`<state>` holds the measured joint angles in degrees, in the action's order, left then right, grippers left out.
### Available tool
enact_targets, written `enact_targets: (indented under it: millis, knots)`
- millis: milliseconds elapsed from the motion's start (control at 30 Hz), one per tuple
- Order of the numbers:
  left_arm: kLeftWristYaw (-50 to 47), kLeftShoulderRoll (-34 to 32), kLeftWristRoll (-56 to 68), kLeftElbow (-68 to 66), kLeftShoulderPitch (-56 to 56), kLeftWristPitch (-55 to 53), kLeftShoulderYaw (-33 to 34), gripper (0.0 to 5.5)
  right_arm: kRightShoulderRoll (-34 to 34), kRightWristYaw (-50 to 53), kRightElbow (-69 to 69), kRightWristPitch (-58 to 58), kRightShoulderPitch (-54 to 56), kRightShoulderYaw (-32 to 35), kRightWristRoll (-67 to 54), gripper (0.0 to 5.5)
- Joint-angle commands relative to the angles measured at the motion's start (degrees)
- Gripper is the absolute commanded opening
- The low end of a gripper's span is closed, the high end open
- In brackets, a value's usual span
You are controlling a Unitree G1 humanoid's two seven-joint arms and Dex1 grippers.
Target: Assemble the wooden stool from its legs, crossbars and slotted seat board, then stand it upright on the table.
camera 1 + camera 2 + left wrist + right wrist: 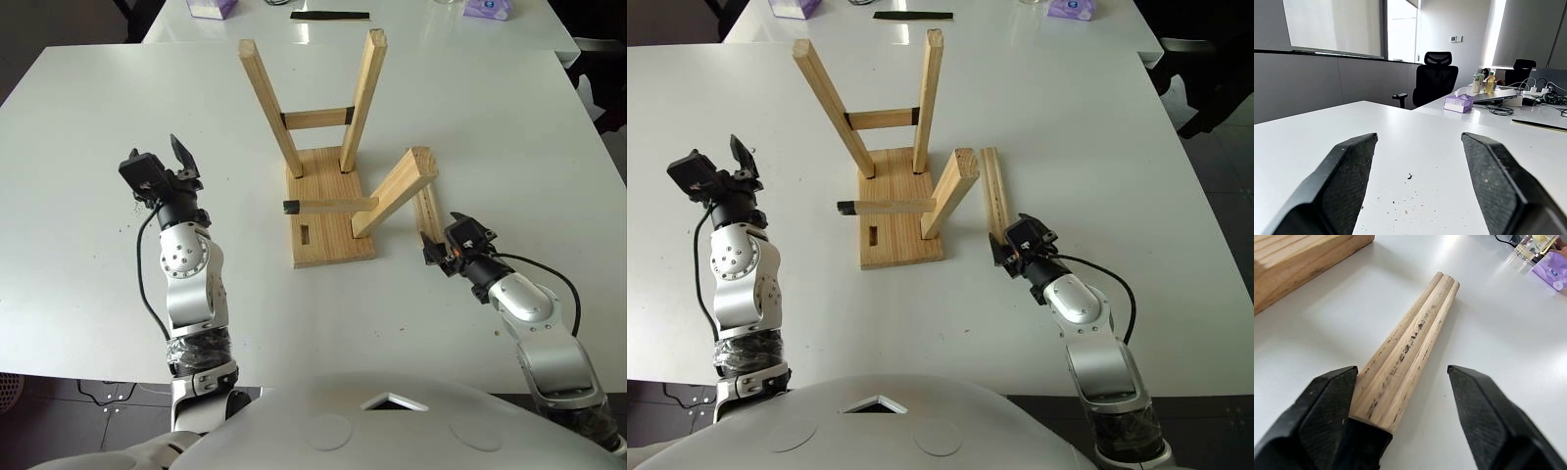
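Observation:
The slotted seat board lies flat mid-table. Two legs stand in its far end, joined by a crossbar. A third leg leans over the board's right edge, with a black-tipped crossbar sticking out leftward. A loose leg lies on the table to the right of the board. My right gripper is open around this leg's near end, one finger against the wood. Far left, my left gripper is raised and open, holding nothing.
An open slot shows in the board's near half. A second table behind carries tissue boxes and a black strip. An office chair stands beyond the table. White tabletop spreads on both sides of the board.

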<state>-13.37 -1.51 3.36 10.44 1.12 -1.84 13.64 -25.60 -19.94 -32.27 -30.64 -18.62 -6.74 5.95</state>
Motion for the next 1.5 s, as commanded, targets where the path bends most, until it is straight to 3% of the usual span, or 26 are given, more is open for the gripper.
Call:
enact_targets:
  millis: [33, 200, 600, 1033, 1133, 1367, 1500]
  knots:
    - [-0.2, 0.2, -0.5, 0.2, 0.0, -0.6, 0.1, 3.2, 1.4, 1.2, -0.1, 0.8, 1.4, 4.4, -2.0, 3.4]
    - [-0.8, 0.9, -1.0, 0.2, -1.0, 0.0, -0.1, 3.2, 0.8, 1.2, 5.1, 2.0, 4.1, 7.4, -2.8, 3.4]
    - [-1.0, 1.4, -1.2, -0.5, -1.2, 0.9, 0.7, 3.2, -1.0, -1.2, 6.9, 4.4, 3.6, 7.5, -3.4, 3.4]
    - [-1.2, 1.8, -1.6, -1.6, -1.3, 1.7, 0.6, 3.2, -2.2, -3.1, 10.9, 5.5, 3.2, 4.6, -2.2, 3.4]
    - [-1.0, 1.7, -1.6, -1.5, -1.6, 1.8, 0.6, 3.2, -1.5, -2.9, 11.4, 3.4, 2.8, 6.1, -3.7, 3.4]
    - [-1.2, 2.1, -1.7, -1.4, -2.6, 2.1, 0.7, 3.2, 2.9, -4.0, 13.0, -13.4, 2.7, 13.2, -15.9, 3.4]
    - [-1.1, 2.0, -1.9, -1.4, -2.8, 2.1, 0.3, 3.2, 1.3, -3.8, 13.6, -13.0, 2.0, 11.7, -15.4, 3.4]
